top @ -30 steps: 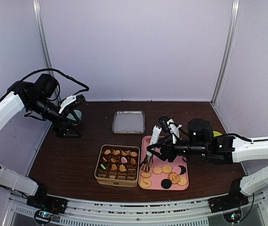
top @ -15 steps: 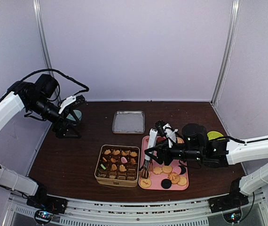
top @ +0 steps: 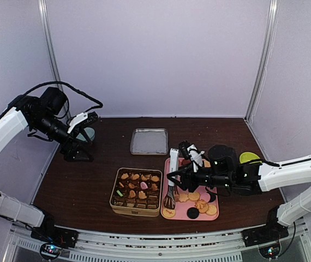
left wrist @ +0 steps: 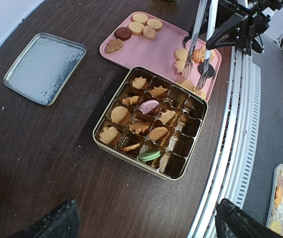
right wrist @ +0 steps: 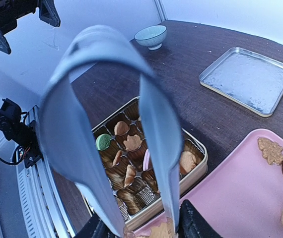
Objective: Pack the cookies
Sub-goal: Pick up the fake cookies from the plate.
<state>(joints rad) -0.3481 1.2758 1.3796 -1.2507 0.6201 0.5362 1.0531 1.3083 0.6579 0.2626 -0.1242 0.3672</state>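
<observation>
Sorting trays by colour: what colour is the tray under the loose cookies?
The tray is pink, clearest in the left wrist view.

Left arm: raised at the upper left of the top view, elbow bent, wrist tilted downward.
Left pincer [top: 83, 130]: jaws spread wide.
Right arm: stretched low from lower right toward centre.
Right pincer [top: 176, 170]: clamped on tongs [top: 172, 159].

Dark brown table [top: 79, 185] with five things set directly on it.
A gold compartmented tin [top: 133, 210] sat near the middle, with a pink tray [left wrist: 151, 49] just to its right and a flat silver tray [top: 149, 141] farther back. A pale bowl [right wrist: 150, 35] stood far left, and a lime-green item [top: 249, 158] (partly hidden) lay right.
</observation>
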